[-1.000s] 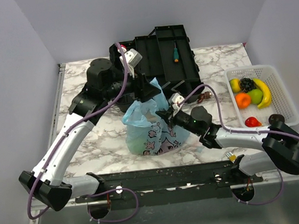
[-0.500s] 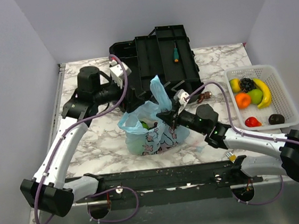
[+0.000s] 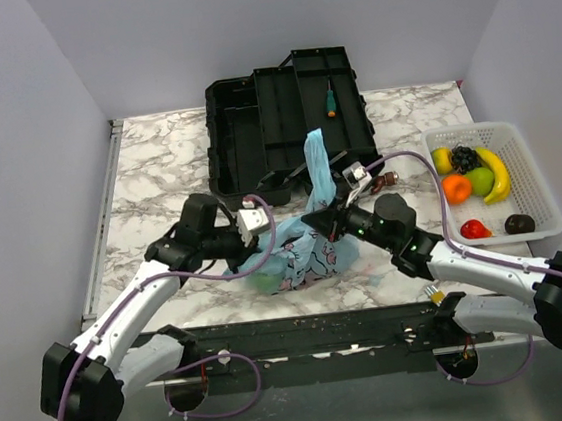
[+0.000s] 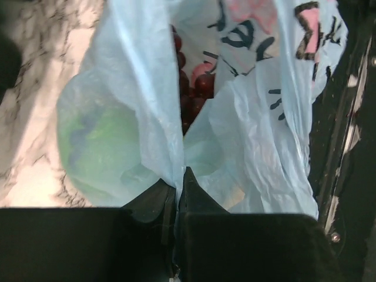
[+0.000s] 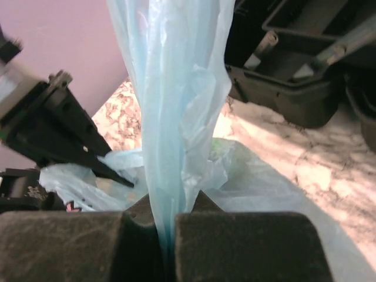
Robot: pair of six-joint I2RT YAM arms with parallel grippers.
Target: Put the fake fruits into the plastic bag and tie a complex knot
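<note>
Since a second ago my left arm is coming down from the back of the table [image 3: 156, 173] toward the near edge. My left gripper [image 4: 177, 179] is now clamping the left rim of the plastic bag [image 3: 311, 258]. My right gripper [image 5: 167, 214] is pinching the other side, which is standing up as a twisted strip [image 3: 318, 161]. The bag is sitting at the table's middle, holding dark grapes [image 4: 191, 88] and a green fruit [image 4: 100, 141]. A banana [image 3: 498, 173] and an orange [image 3: 457, 188] are lying in the white basket [image 3: 534, 179] on the right.
</note>
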